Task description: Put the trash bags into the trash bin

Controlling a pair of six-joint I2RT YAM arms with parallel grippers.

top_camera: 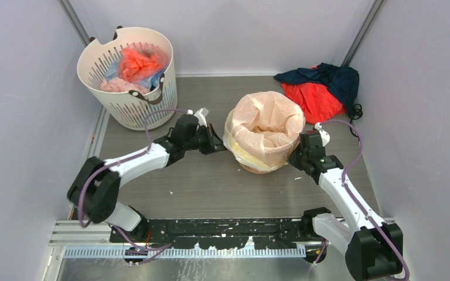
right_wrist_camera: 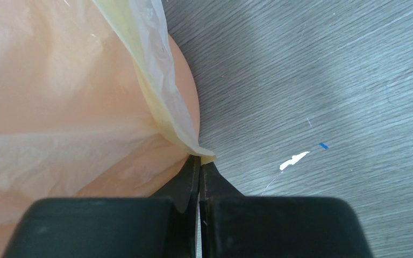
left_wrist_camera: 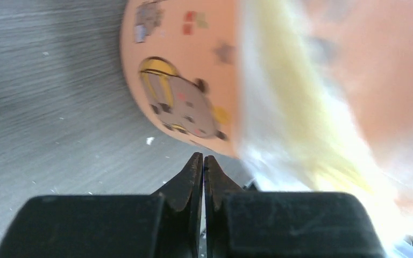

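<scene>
Inspection of bag and bin, mid-worktop.

1. Placement. The trash bin (top_camera: 251, 168) stands upright near the centre of the worktop (top_camera: 211, 187). The trash bag (top_camera: 263, 126) sits inside it as a liner: its body hangs in the hollow and its mouth is turned out over the rim, draping part-way down the outer wall. Judgement: the film is being spread and cuffed over the rim from opposite sides so that it stays open and does not slip in.

2. Left gripper (top_camera: 218, 143). It is level with the bin's left wall, just beside the draped film. In the wrist view its fingers are pressed together, with no film visible between the tips. The bag there is a blurred pale band to the right, and the bin's print (left_wrist_camera: 180, 105) lies directly ahead.

3. Right gripper (top_camera: 297, 151). It is at the bin's right wall. In the wrist view the fingers are together, and a folded corner of the bag's hem (right_wrist_camera: 164, 91) tapers straight into the tips. Judgement: it is clamped on that corner, drawing it down the outside.

4. Surroundings. The white slotted basket (top_camera: 130, 111) stands at the far left and the cloth heap (top_camera: 322, 88) at the far right, the basket well apart from the bin, the heap close beside it.
</scene>
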